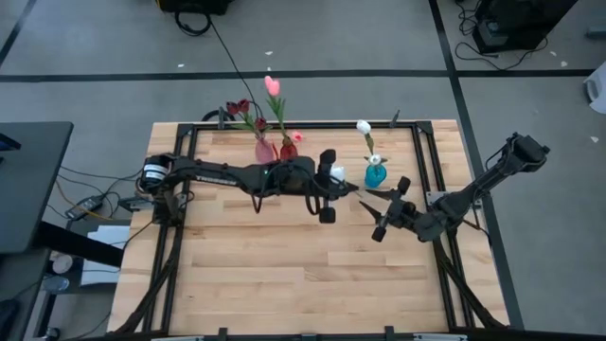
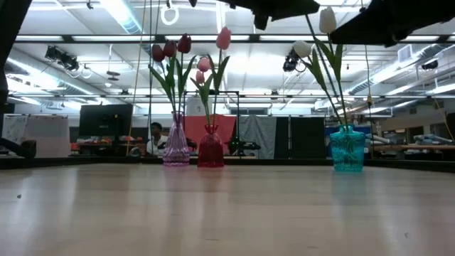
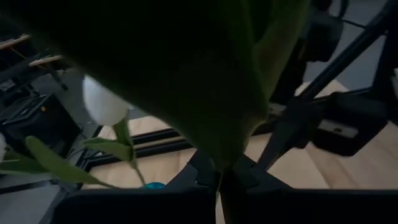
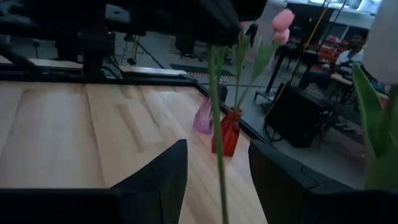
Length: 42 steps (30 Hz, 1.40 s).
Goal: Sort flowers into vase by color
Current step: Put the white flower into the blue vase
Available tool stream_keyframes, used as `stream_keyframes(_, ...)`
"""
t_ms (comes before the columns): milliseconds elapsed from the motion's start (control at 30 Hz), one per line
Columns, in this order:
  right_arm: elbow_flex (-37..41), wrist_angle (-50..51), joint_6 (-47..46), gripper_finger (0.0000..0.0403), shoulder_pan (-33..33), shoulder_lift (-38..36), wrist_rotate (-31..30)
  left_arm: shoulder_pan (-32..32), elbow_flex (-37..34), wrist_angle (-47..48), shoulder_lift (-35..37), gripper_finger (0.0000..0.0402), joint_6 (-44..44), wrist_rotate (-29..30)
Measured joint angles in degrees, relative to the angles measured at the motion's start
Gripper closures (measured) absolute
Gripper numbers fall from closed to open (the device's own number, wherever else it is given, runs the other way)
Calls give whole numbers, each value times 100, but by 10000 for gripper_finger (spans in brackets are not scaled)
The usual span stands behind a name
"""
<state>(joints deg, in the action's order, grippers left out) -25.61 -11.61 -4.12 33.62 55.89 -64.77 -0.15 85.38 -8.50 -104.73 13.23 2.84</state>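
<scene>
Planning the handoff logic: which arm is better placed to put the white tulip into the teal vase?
Right. The left gripper holds the white tulip right beside the teal vase. The right gripper is open and empty, closer to the vase.

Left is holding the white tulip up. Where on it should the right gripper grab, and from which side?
Grip the bare lower stem of the white tulip, below the leaves. It hangs nearly upright from the left gripper, and the open right gripper already faces it, so a level approach from the side, one finger each side, looks best.
</scene>
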Motion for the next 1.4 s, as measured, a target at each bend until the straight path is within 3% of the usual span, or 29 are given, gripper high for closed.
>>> stream_keyframes(367, 0, -1465, 736, 235, -531, 527, 904, -207, -2, -99, 0, 396, -4, -102)
stream_keyframes(500, 0, -1728, 810, 285, -686, 630, 1153, -213, -2, -51, 0, 396, -2, -112)
stream_keyframes(633, 0, -1818, 761, 373, -755, 647, 1273, -210, -2, 40, 0, 378, 72, -209)
stream_keyframes(767, 0, -1795, 679, 382, -635, 453, 1210, -204, 0, 184, 6, 327, 133, -205)
stream_keyframes(933, 0, -1804, 671, 390, -225, 180, 496, -178, -47, 589, 39, 277, 133, -299)
stream_keyframes(1167, 17, -1570, 777, 389, 458, -28, -898, -237, -723, 441, 37, 269, 62, -317)
stream_keyframes(1400, 772, -1697, 738, 391, 591, -992, -1043, -438, -1647, -166, 37, 269, -446, -320)
